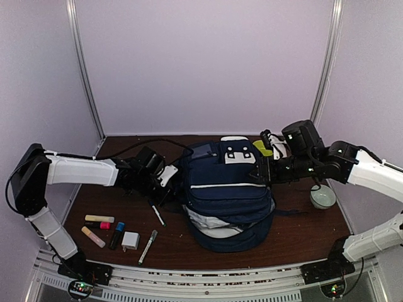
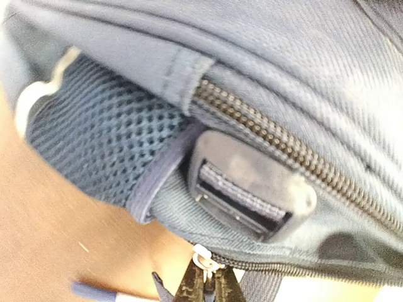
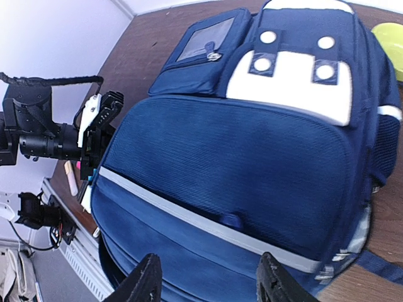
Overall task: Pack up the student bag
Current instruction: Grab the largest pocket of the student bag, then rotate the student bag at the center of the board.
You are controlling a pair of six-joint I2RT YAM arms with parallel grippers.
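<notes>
The large navy-blue fabric backpack lies mid-way on the brown wooden table, with a small white cube plug to its left and a white round bowl to its right.

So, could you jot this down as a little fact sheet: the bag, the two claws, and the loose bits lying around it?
Student bag: navy, lying in the middle
Left gripper: shut on zipper pull at the bag's side
Right gripper: open, empty, above the bag's front
Loose items: highlighters, white cube, marker, all left of the bag
Bowl: right of the bag
</notes>
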